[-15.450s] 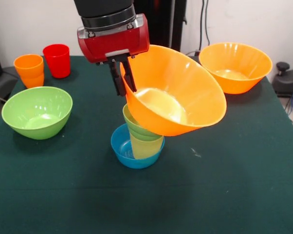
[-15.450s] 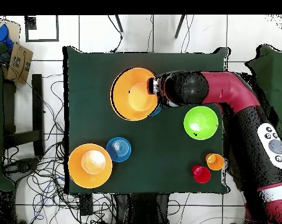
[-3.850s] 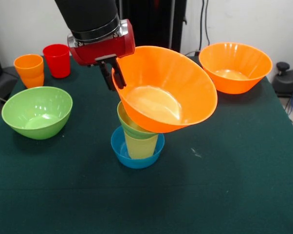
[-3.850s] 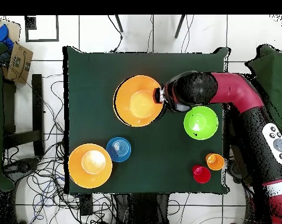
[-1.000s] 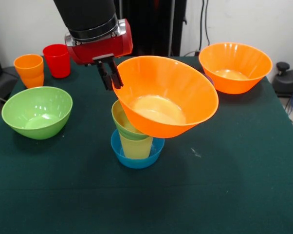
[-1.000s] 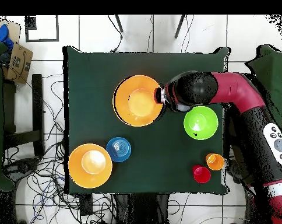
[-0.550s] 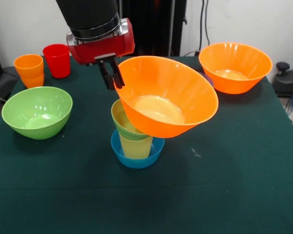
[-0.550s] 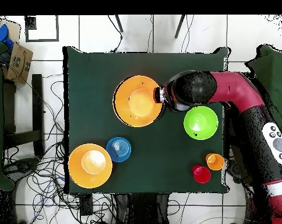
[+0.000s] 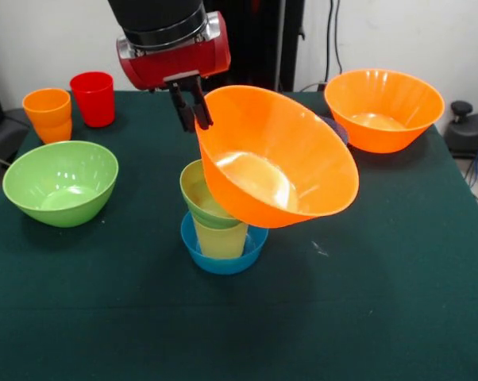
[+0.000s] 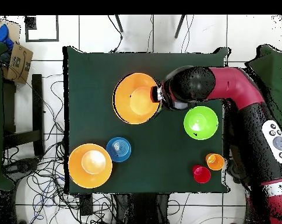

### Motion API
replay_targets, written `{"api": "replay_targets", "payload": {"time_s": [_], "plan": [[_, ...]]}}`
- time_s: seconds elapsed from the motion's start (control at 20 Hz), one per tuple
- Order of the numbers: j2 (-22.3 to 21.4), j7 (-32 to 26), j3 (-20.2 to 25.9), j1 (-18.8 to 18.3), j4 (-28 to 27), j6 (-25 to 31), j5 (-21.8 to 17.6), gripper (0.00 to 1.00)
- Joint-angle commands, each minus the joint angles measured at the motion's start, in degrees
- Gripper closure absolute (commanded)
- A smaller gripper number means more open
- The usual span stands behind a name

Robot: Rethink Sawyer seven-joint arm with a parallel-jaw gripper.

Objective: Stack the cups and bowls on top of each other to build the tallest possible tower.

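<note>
At the centre of the green table, the tower stands as a small blue bowl with a pale yellow cup in it and a small green bowl tipped on the cup. A large orange bowl sits above these, tilted steeply so that its mouth faces about two o'clock in the front view, with its lower side against the small green bowl. The gripper comes down from twelve o'clock and its fingers pinch the orange bowl's rim at its ten o'clock edge. In the front view, a large green bowl lies at nine o'clock of the tower, well apart. At ten o'clock, an orange cup and a red cup stand just beside each other near the table's corner. A second large orange bowl rests upright at two o'clock. In the overhead view, another small blue bowl sits just beside that second orange bowl, at its two o'clock.
</note>
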Motion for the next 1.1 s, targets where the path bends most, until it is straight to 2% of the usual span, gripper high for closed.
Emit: {"api": "replay_targets", "payload": {"time_s": [0.05,0.5,0.6,0.85,1.1], "plan": [[-0.87,-13.73,0.27,2.71,-5.47,9.65,1.64,1.0],[-0.63,-12.44,0.9,2.19,-4.1,8.25,3.3,1.0],[-0.79,-13.16,0.93,2.18,-4.05,7.4,2.79,1.0],[-0.76,-15.1,1.03,0.84,-1.38,1.24,-0.34,1.0],[-1.03,-16.28,0.18,0.64,-0.28,0.82,-2.81,1.0]]}}
